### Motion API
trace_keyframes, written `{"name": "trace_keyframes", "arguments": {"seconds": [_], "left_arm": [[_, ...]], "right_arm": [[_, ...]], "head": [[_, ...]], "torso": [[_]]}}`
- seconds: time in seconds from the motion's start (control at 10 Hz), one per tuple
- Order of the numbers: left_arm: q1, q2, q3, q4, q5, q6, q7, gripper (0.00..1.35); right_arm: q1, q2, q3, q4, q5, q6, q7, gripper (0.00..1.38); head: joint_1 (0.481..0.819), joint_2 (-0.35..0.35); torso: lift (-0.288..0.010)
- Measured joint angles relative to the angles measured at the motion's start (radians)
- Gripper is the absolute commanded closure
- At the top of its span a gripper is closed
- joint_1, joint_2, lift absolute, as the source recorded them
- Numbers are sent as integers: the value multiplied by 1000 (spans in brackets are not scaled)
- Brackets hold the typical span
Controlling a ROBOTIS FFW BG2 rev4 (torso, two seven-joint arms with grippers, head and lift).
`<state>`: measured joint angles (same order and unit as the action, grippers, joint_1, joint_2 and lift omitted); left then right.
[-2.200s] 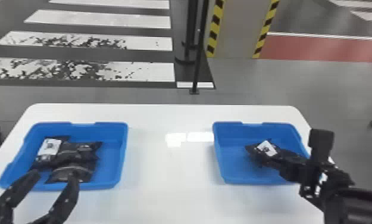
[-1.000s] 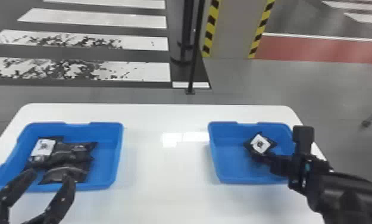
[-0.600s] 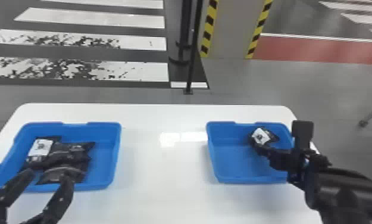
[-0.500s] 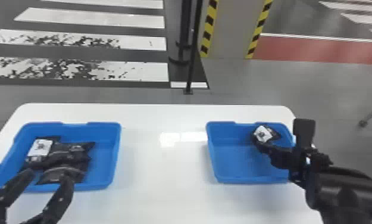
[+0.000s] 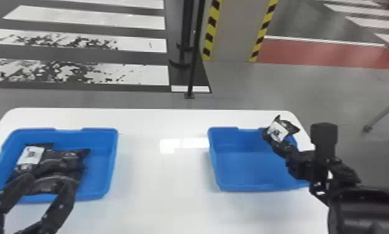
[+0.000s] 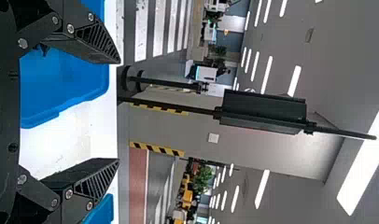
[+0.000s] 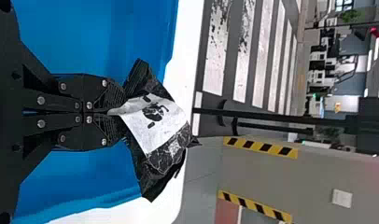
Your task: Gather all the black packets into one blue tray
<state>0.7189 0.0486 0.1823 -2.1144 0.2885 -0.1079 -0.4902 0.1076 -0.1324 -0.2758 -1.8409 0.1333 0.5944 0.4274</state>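
A: How far had the gathering been carried?

B: Several black packets point(image 5: 61, 157) were grouped in the left tray point(image 5: 100, 133), near the left tool point(image 6: 119, 111), its fingers spread. Another packet point(image 7: 158, 133), pinched by the right tool point(image 7: 118, 112) above the right tray point(image 5: 243, 165), was judged yet to be transferred.

A: How was it characterised?

B: Its crumpled, glossy black film was marked by a white label point(image 7: 152, 116).
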Motion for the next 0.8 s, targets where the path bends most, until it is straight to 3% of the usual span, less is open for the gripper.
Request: {"name": "trace_keyframes", "arguments": {"seconds": [0.3,0.6,0.8], "left_arm": [[-32,22,-46,0,48,38,-12,306],[-105,43,-103,6,88,127,-14,302],[-173,56,-145,32,137,197,-16,302]], "right_arm": [[144,4,62,-198,62,-126,56,1276],[209,-11,186,-226,76,-324,124,1276],[237,-26,238,-251,128,-394,136,1277]], "head": [[695,-135],[695,-50],[695,-37]], "torso": [[-110],[-110],[-110]]}}
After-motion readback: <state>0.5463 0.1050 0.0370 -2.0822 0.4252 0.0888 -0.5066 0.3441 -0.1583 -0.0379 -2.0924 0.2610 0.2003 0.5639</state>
